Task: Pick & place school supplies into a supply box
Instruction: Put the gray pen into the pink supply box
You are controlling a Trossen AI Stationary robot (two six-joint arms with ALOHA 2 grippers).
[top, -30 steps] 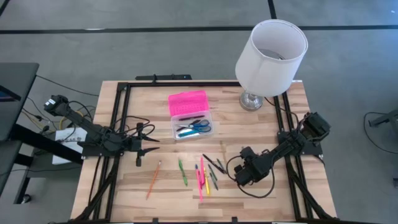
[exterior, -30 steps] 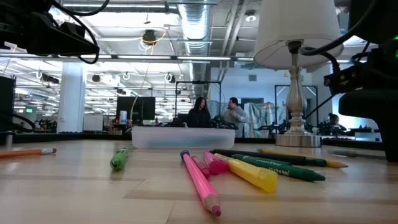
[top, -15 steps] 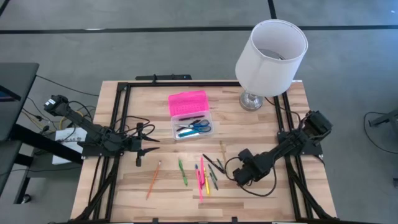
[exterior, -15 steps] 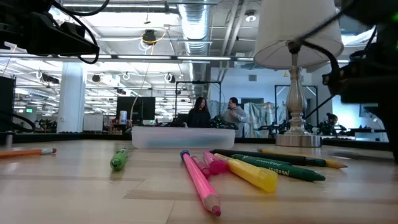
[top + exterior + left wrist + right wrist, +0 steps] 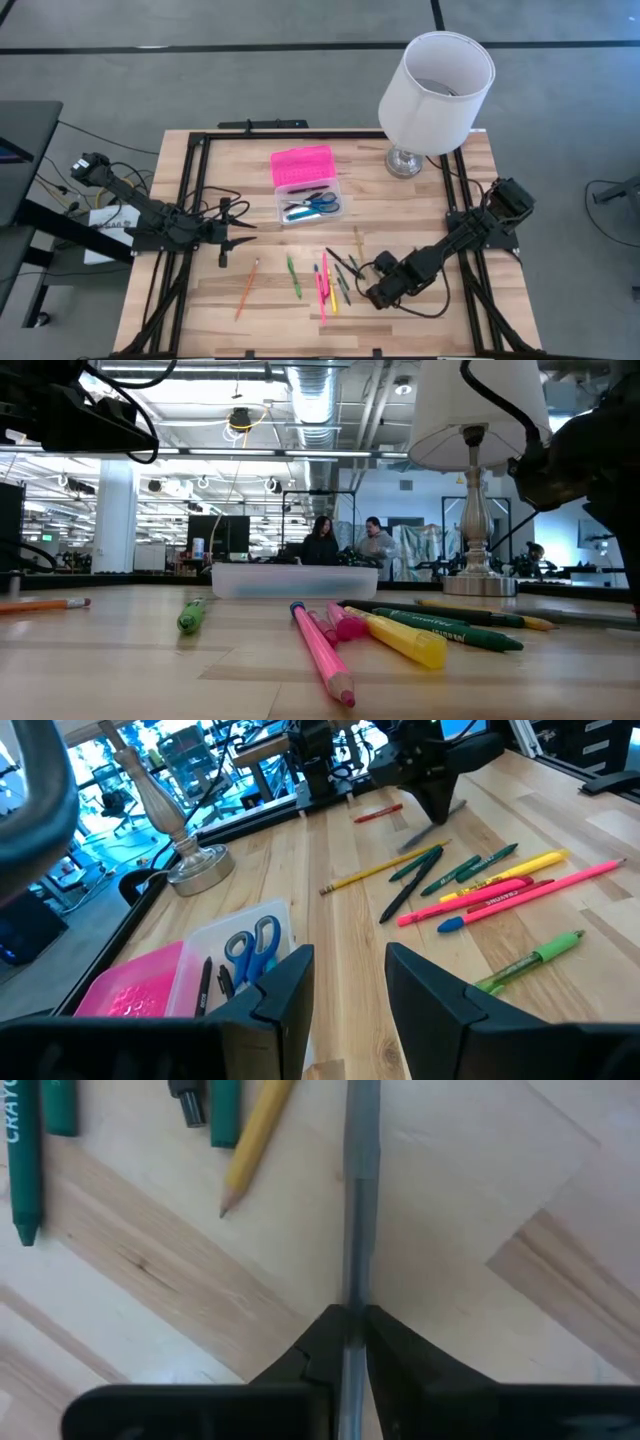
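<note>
The right tool (image 5: 352, 1342) is shut just above a grey pen (image 5: 358, 1200) on the table (image 5: 480, 1160). A yellow pencil (image 5: 255, 1142) lies just beside it. The left tool (image 5: 345, 990) waits spread.

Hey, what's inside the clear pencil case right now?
In the pencil case, blue-handled scissors and a few pens lie in the clear base. Anything beneath them is covered. The pink lid sits open behind.
</note>
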